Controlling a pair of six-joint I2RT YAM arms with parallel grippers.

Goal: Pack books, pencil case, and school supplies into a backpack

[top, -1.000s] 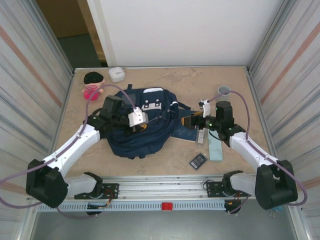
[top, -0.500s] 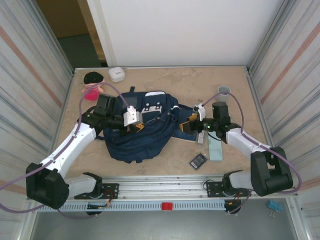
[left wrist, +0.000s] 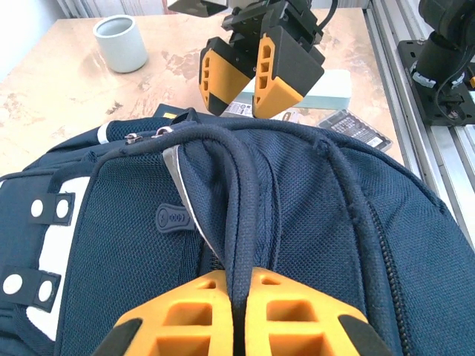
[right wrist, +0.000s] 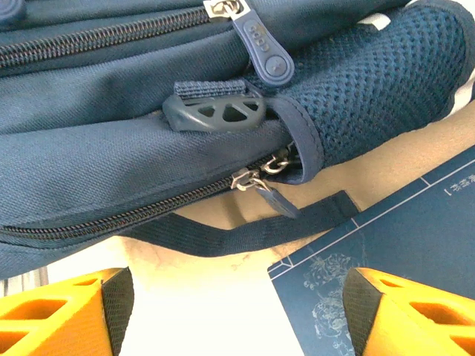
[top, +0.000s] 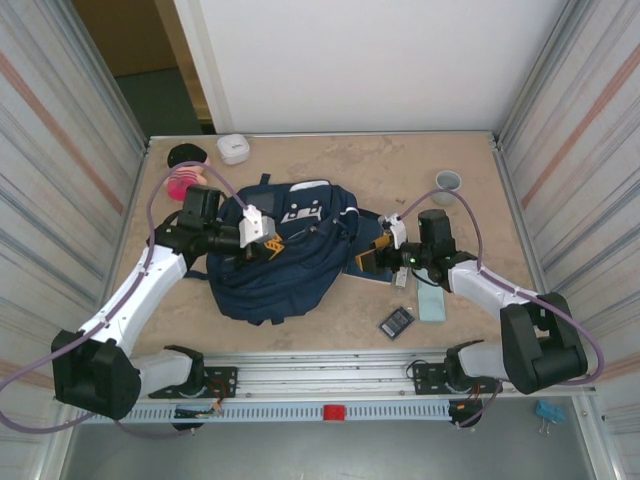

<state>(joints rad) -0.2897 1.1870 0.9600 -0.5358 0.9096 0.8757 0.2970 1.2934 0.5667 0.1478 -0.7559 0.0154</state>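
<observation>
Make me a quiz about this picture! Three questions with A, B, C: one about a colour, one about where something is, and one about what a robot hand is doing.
1. What colour is the backpack?
A. red
B. navy blue with white patches
C. green

2. Where is the grey cup?
A. on the table, at the far right
B. inside the backpack
C. on the floor

3. What is the left hand doing?
A. wide open in the air
B. holding the cup
C. shut on a backpack strap

Answers:
1 B: the fabric is dark blue with white patches.
2 A: it stands upright on the table at the far right, apart from the backpack.
3 C: its orange fingers pinch the dark strap between them.
</observation>
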